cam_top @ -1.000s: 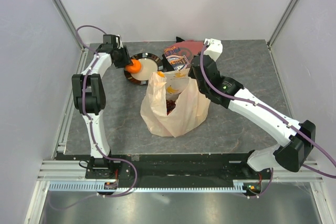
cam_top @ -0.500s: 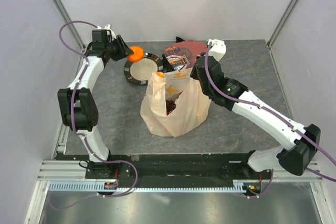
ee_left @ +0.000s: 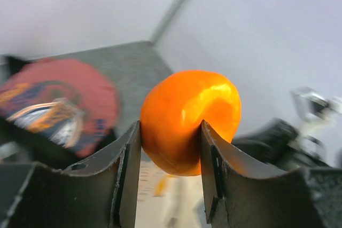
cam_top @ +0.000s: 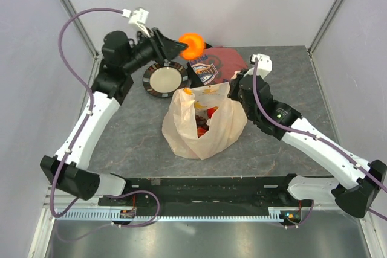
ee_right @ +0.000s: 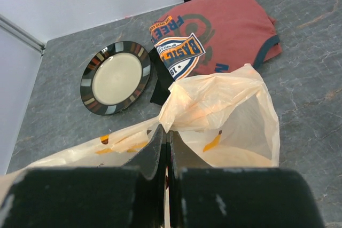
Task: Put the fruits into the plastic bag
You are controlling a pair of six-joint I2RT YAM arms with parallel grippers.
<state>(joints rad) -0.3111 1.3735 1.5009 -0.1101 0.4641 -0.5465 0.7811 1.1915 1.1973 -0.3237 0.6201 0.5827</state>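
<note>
Orange [ee_left: 189, 116] is clamped in left gripper [ee_left: 171, 132]; lower it over plastic bag [cam_top: 202, 134] mouth (right gripper [ee_right: 165, 137], closed, probably pinches the rim), then release.

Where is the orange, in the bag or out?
Out. The left hand grips the orange high in the air, away from the plastic bag's open mouth.

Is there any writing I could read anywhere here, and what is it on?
"FREE": dark blue letters on the red cloth, cut off by a fold.
"BASEB", roughly: on the cloth's blue-and-white badge; the rest is hidden.
"19": at the badge's lower edge.
Bag: yellow prints only, no words readable.
Plate: none.
</note>
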